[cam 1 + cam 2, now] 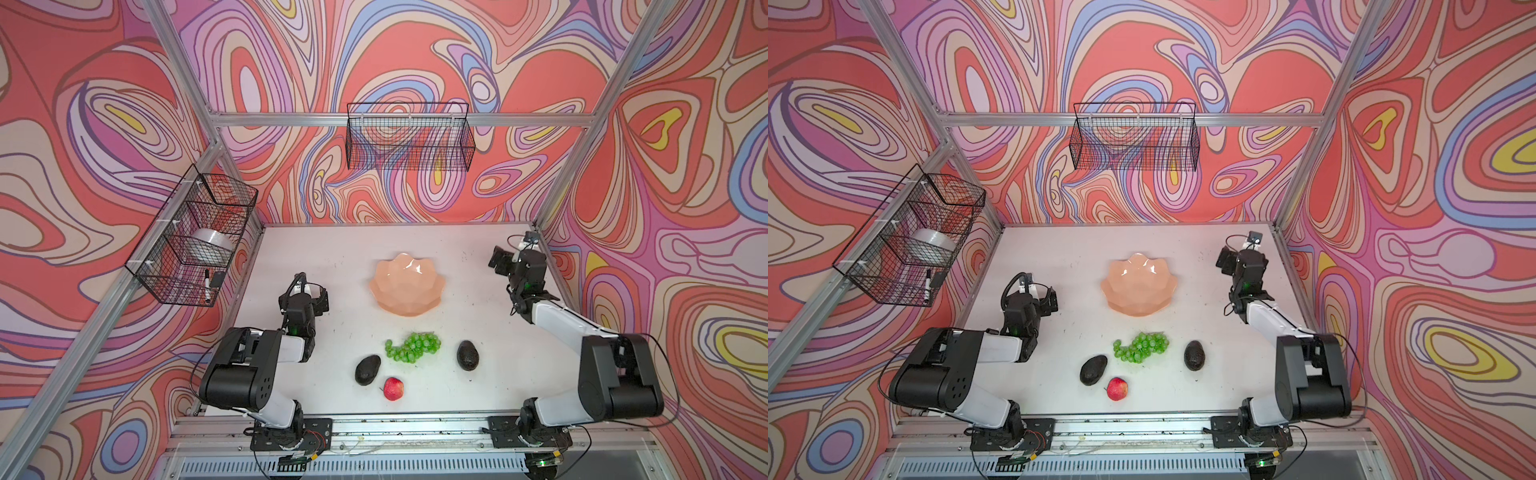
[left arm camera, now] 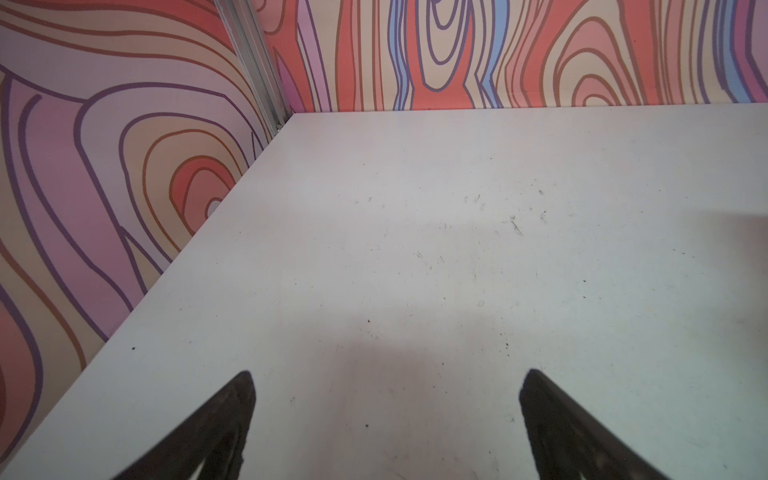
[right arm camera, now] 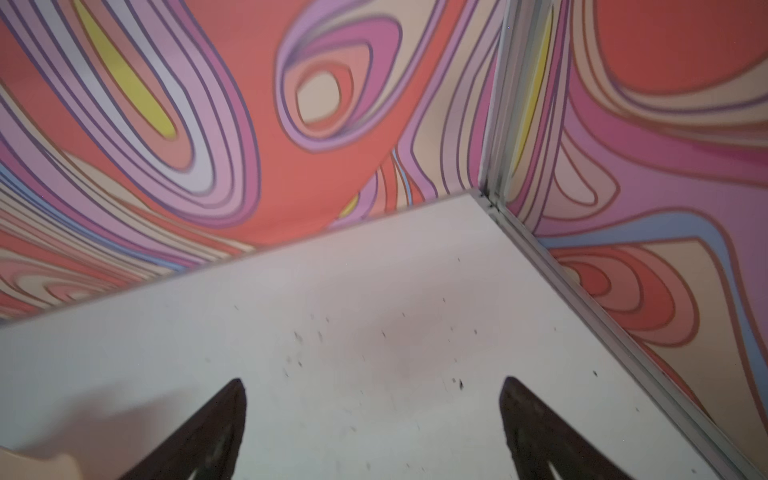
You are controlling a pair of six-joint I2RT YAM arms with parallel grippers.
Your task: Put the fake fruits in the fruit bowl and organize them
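The fake fruits all lie on the white table [image 1: 332,257]; none is in the fruit bowl [image 1: 407,286]. In both top views the bowl stands empty at mid-table. The fruits form a loose group between it and the arm bases:

- the green grapes [image 1: 413,347], nearest the bowl;
- the left-side avocado [image 1: 368,370];
- the right-side avocado [image 1: 468,355];
- the red apple [image 1: 393,388], closest to the front rail and near the left-side avocado.

We judge that the task stands at its first step, with no fruit picked. The left gripper [image 2: 390,372] has its fingers spread apart over bare table and holds nothing. The right gripper [image 3: 374,379] is likewise wide apart and empty, and faces the far right corner.

The next move calls for an arm to turn back toward the fruits, since both grippers point away from them. We would assign each avocado to the arm on its side. The grapes are an irregular bunch and probably need a grip across the bulk.

Neither wrist view shows any fruit. A pale peach edge [image 3: 29,463] at the border of the right wrist view may be the bowl, but blur prevents confirmation. In the top views the arm bodies mask the fingertips.
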